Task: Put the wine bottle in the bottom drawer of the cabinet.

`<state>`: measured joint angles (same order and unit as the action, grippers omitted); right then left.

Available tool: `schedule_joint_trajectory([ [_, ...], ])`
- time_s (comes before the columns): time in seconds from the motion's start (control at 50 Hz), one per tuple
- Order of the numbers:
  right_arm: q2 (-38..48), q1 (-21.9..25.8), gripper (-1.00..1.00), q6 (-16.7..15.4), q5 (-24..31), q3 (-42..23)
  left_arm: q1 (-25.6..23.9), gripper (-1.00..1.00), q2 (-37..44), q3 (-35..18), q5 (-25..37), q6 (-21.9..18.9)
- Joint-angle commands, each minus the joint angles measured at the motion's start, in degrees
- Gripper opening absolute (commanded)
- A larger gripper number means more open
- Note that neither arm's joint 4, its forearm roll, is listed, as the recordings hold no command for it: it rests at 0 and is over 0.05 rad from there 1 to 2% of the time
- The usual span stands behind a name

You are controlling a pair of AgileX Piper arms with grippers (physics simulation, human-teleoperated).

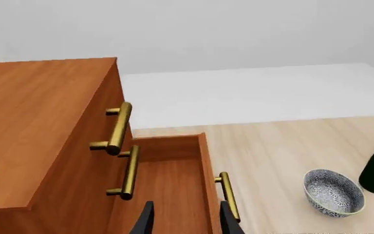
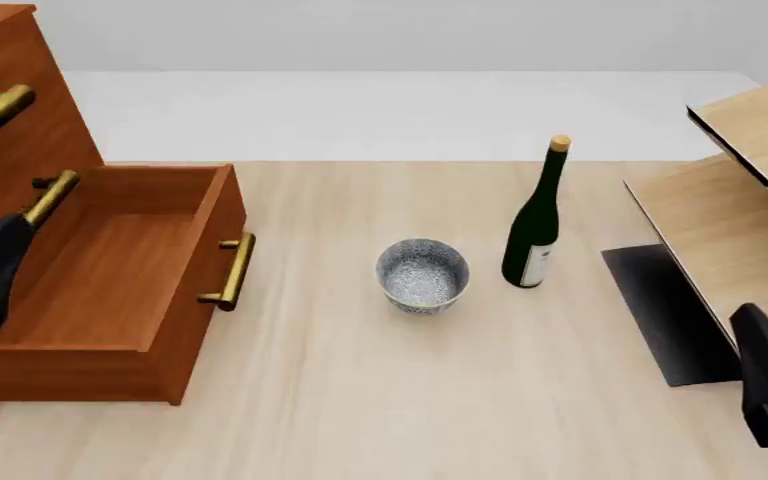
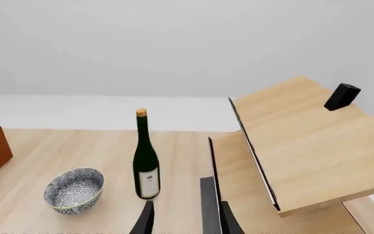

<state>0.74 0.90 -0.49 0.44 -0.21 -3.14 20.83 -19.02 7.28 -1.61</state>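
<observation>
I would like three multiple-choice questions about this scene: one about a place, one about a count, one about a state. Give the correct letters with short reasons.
1. Where does the wine bottle stand in the front view?
A. inside the bottom drawer
B. upright on the table, right of the bowl
C. on the shelf unit

2. How many brass handles show on the cabinet in the front view?
A. one
B. three
C. five

3. What is the state of the bottom drawer?
A. pulled open, nothing inside
B. shut
C. open with the bowl inside

Answers: 1 B, the bottle stands on the tabletop beside the bowl. 2 B, two handles on the upper fronts and one on the drawer. 3 A, its bare wooden floor is visible.
</observation>
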Motion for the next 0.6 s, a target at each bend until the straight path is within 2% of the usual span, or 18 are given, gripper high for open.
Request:
schedule_joint_trajectory([
  [0.02,0.67,0.46,1.0,-0.08,-0.1,0.14,-0.9,1.0,11.41,-12.35,7.63,-0.72],
  [0.04,0.92,0.52,1.0,-0.26,-0.18,0.15,-1.34,1.0,11.88,-13.3,8.28,-2.19],
  [0.1,1.16,0.51,1.0,-0.44,-0.28,0.16,-2.74,1.0,14.11,-16.36,10.99,-1.63],
  [0.14,1.33,0.6,1.0,-0.5,-0.41,0.16,-3.44,1.0,14.84,-18.17,12.48,-3.58],
  [0.18,1.11,0.65,1.0,-0.55,-0.31,0.16,-3.1,1.0,17.36,-19.63,14.03,-2.77],
  [0.22,0.96,0.81,1.0,-0.79,-0.29,0.15,-3.84,1.0,18.21,-20.56,15.03,-4.27],
  [0.3,0.5,1.05,1.0,-0.73,0.02,0.14,-4.81,1.0,19.75,-23.93,17.4,-2.17],
  [0.36,0.41,1.03,1.0,-0.89,0.15,0.14,-5.91,1.0,21.84,-24.02,18.55,-0.84],
  [0.44,0.05,1.31,1.0,-0.98,0.39,0.13,-7.79,1.0,23.46,-23.83,18.68,-3.01],
  [0.6,-0.01,1.44,1.0,-1.12,0.52,0.14,-9.57,1.0,25.95,-23.18,19.19,-1.6],
])
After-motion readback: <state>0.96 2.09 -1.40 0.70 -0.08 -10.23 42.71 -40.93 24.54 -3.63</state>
